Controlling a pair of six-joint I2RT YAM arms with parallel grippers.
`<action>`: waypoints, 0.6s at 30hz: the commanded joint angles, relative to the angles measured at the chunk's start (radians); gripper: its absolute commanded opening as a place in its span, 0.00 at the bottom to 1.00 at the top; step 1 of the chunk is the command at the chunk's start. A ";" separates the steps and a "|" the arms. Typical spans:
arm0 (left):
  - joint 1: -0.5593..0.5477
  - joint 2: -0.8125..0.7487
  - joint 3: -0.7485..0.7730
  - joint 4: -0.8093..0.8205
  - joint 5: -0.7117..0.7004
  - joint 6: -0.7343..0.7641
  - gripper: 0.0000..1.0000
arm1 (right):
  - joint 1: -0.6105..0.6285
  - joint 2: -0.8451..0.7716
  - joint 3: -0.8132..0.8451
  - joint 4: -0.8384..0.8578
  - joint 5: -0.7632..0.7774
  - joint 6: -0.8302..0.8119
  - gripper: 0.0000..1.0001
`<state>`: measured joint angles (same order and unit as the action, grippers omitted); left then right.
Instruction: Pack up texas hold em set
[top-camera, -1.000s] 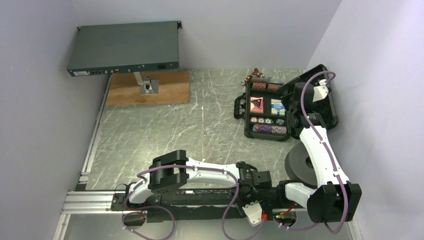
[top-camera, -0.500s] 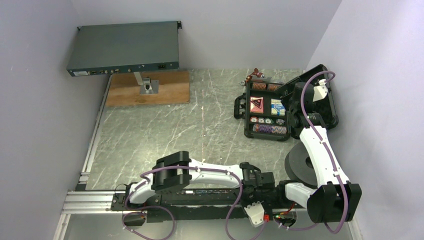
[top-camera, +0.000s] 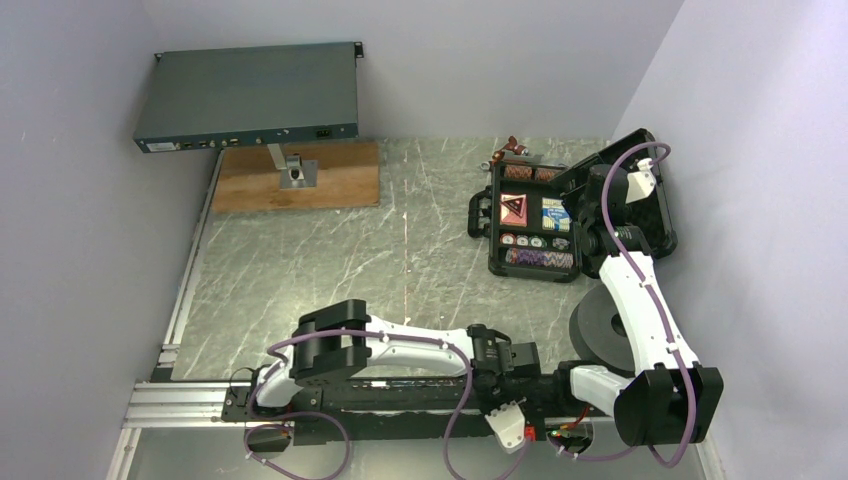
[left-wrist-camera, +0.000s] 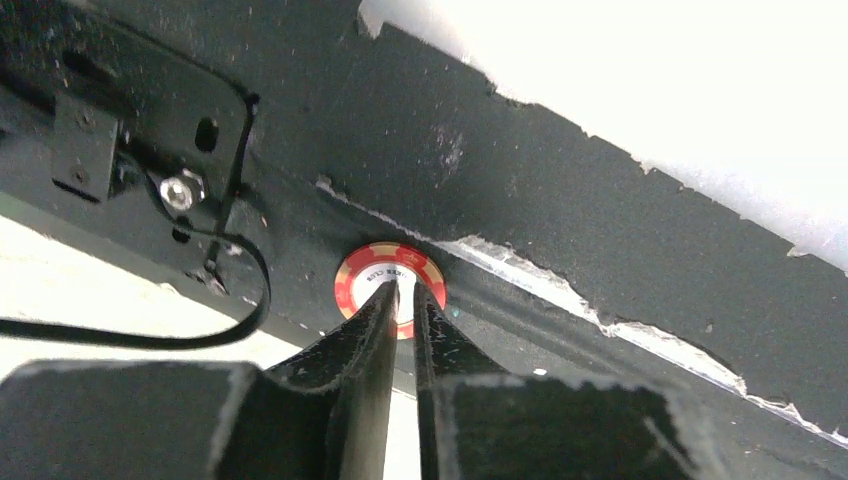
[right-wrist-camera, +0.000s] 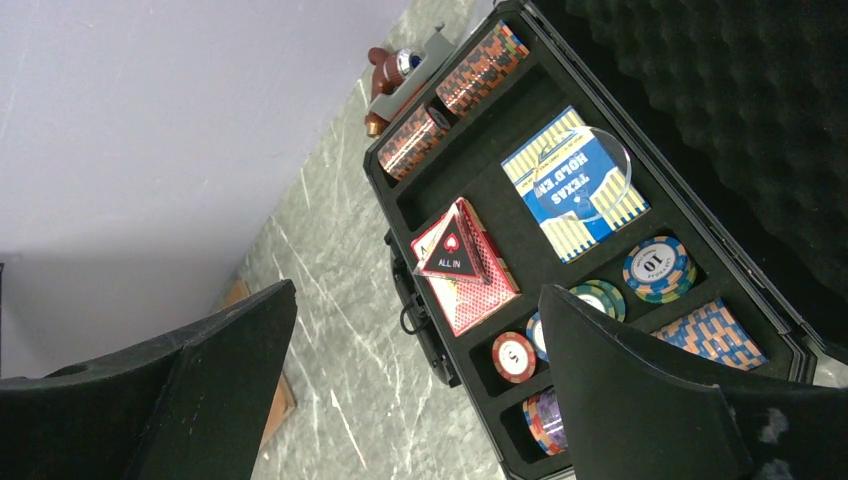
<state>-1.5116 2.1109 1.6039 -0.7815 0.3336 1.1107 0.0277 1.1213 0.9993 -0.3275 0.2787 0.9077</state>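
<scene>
At the near rail, we are collecting a stray red chip, left hand almost closed, empty; next, pinching it.

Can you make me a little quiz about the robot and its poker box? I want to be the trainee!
1. True or false: the left gripper's tips are at a red-and-white round chip.
2. In the open black foam-lined case, what number is on the blue-and-yellow striped chip? A 5, B 10, C 100.
3. Fill in: the black triangular marker reads ALL ____.
Key: 1 true; 2 B; 3 IN.
</scene>
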 joint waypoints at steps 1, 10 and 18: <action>0.029 -0.040 -0.042 -0.015 0.016 -0.049 0.22 | -0.005 -0.020 0.017 0.034 -0.005 -0.008 0.95; 0.107 -0.104 -0.102 0.031 0.071 -0.181 0.42 | -0.003 -0.025 -0.026 0.033 -0.014 -0.012 0.95; 0.118 -0.140 -0.231 0.153 0.047 -0.294 0.45 | -0.003 -0.014 -0.056 0.053 -0.054 0.004 0.95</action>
<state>-1.3941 1.9938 1.4158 -0.6800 0.3870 0.8974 0.0277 1.1152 0.9436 -0.3214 0.2504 0.9089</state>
